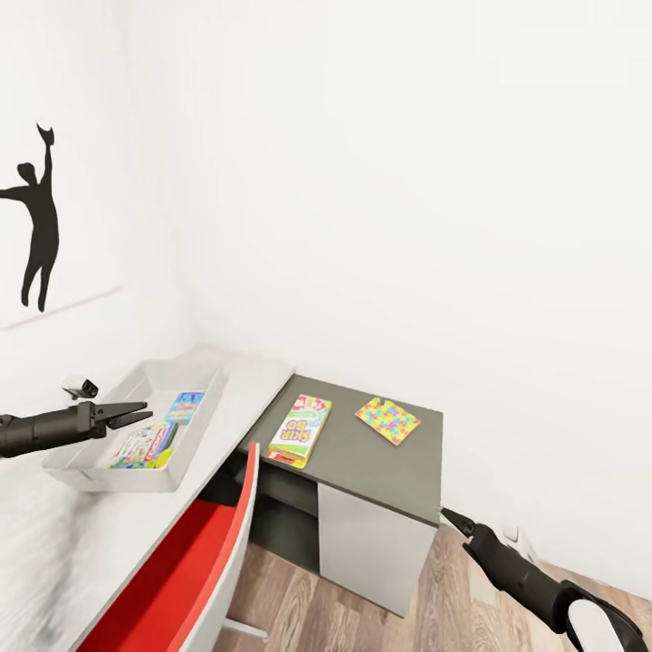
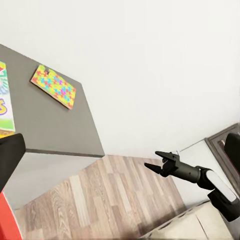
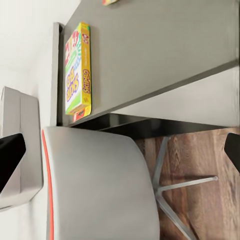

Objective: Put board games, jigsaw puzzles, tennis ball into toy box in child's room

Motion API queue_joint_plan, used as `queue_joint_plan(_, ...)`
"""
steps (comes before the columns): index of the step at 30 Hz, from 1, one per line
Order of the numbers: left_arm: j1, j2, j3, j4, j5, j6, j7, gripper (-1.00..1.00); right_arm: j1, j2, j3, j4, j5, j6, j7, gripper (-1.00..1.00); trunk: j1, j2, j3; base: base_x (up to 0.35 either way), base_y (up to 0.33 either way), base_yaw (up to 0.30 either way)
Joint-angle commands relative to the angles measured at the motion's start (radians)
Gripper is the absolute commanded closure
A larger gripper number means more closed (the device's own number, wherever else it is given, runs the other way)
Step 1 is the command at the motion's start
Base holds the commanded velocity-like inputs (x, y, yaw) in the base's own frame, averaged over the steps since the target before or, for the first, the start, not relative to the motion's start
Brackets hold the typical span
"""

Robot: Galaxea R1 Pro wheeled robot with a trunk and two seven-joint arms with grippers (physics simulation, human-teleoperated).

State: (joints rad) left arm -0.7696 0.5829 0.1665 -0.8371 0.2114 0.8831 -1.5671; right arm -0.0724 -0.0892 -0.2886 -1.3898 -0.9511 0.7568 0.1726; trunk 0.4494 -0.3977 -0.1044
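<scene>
Table's [image 1: 272,380] light-grey top carries toy box [image 1: 91,457]; dark wing: SKIP-BO game [image 1: 301,429], jigsaw puzzle [image 1: 388,420].

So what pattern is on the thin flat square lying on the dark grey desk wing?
The thin flat square shows a yellow, pink, blue and green jigsaw mosaic, clearest in the head view.

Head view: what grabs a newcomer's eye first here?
Probably the bright SKIP-BO box and the mosaic jigsaw puzzle, both flat on the dark-grey desk wing. Next, the red-edged chair tucked below, and the black silhouette print on the left wall. The left gripper hovers open over the grey toy box, which holds game boxes.
</scene>
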Motion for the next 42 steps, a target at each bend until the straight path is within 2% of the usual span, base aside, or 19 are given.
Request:
queue_joint_plan(1, 0.000, 0.000, 0.000, 0.000, 0.000, 0.010, -0.004, -1.00, -0.001, 0.000, -0.002, 0.000, 0.003, 0.006, 0.005, -1.00, 0.001, -0.002, -0.003, 0.000, 0.000, -0.223)
queue_joint_plan(9, 0.000, 0.001, 0.001, 0.000, 0.000, 0.008, -0.004, -1.00, -0.001, -0.001, -0.002, 0.000, 0.003, 0.006, 0.006, -1.00, 0.001, -0.002, -0.010, 0.000, 0.000, -0.173)
queue_joint_plan(25, 0.000, 0.002, 0.002, 0.000, 0.000, 0.005, -0.004, -1.00, -0.001, 0.000, 0.000, 0.000, 0.003, -0.042, 0.006, -1.00, 0.001, -0.002, -0.010, 0.000, -0.052, -0.010)
queue_joint_plan(42, 0.000, 0.002, 0.002, 0.000, 0.000, 0.005, -0.004, -1.00, -0.001, 0.002, 0.000, 0.000, 0.003, -0.043, 0.010, -1.00, 0.001, -0.002, 0.006, 0.000, -0.121, -0.194)
